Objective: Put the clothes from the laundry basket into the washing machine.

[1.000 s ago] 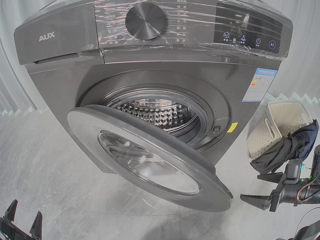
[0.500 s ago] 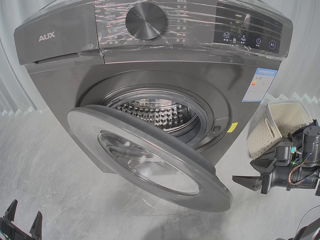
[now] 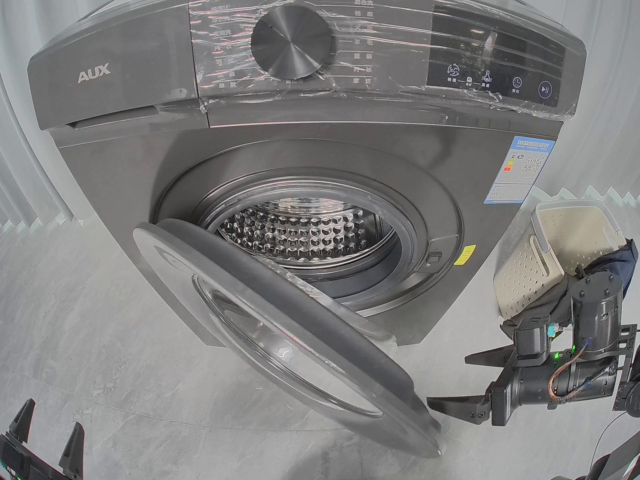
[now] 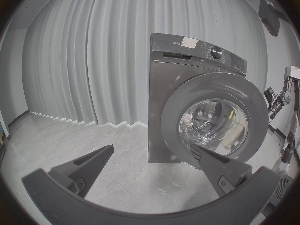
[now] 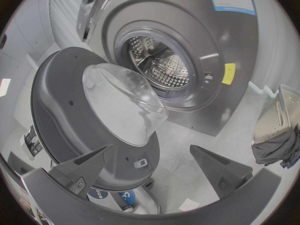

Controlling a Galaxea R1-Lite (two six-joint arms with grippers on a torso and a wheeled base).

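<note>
1. Change: the door of the washing machine has swung wider than half a second ago. Its free edge now sits lower, toward bottom centre of the head view, and more of the drum is exposed.
2. The right gripper has moved left and down from the right edge, to just beside the door's free rim at lower right.
3. Meaning, as a judgement: this is still the door-opening step. The opening looks clear enough to load and no garment has gone in yet.
4. Right gripper: fingers spread wide, nothing held. The lower fingertip is at the door rim; cannot tell if it touches.
5. Left gripper: bottom left corner, spread open, empty, well apart from the door.
6. Clothes: dark bundle draped over the rim of the laundry basket, right middle of the head view, beside the machine, untouched.
7. Next, likely: right arm goes back to the basket for the clothes.
</note>
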